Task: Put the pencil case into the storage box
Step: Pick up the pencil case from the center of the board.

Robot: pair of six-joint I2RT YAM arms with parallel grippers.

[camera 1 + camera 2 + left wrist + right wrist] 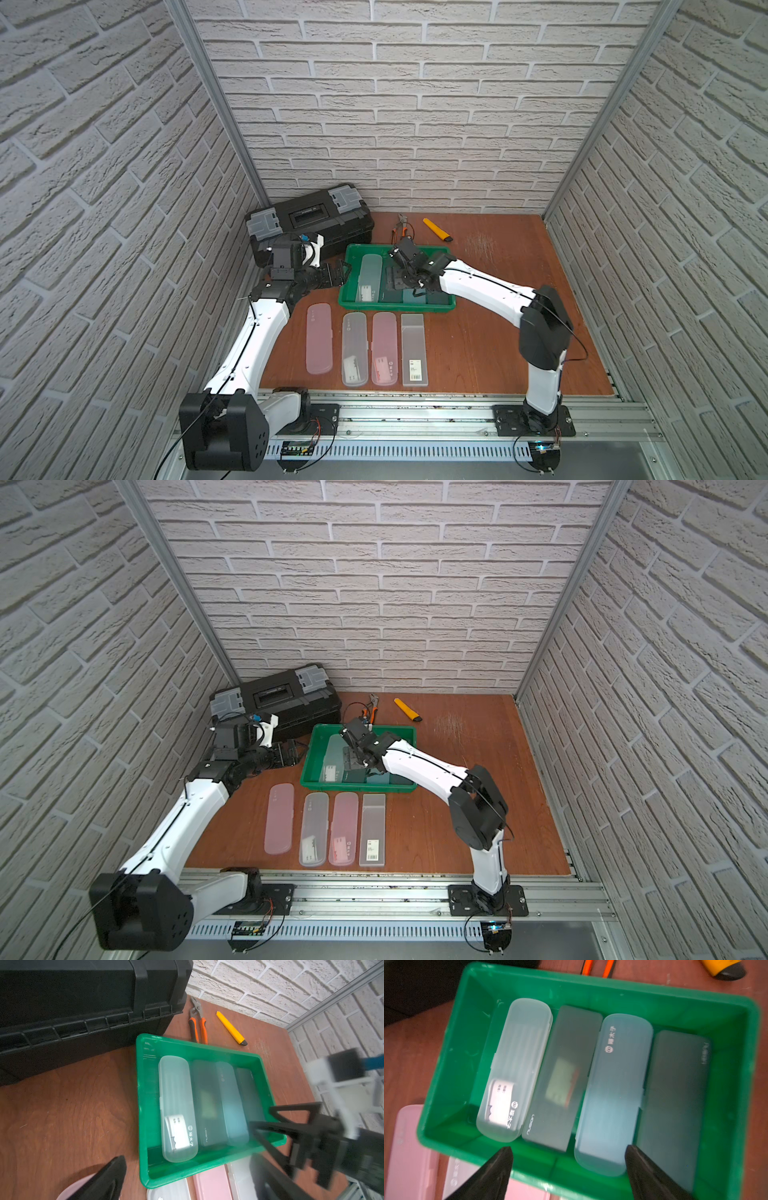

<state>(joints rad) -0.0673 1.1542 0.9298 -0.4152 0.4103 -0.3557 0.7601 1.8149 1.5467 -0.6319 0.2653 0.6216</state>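
Brown wooden table [498,332] is carrying the green storage box [353,305] left of centre, nearer its back edge. In both top views the right gripper [398,281] is hanging over the box's middle, its arm reaching in from the right with the elbow raised. The left gripper [291,756] is hovering just beside the box's left rim on a raised, bent arm. Four loose cases [355,349] are lying in a row between the box and the table's front edge. From the left wrist, the left fingers [108,1180] are standing wide apart, holding nothing. From the right wrist, the right fingers [496,1169] are gaping wide, touching nothing, above the box's near rim. Four pencil cases [614,1095] are lying side by side inside.
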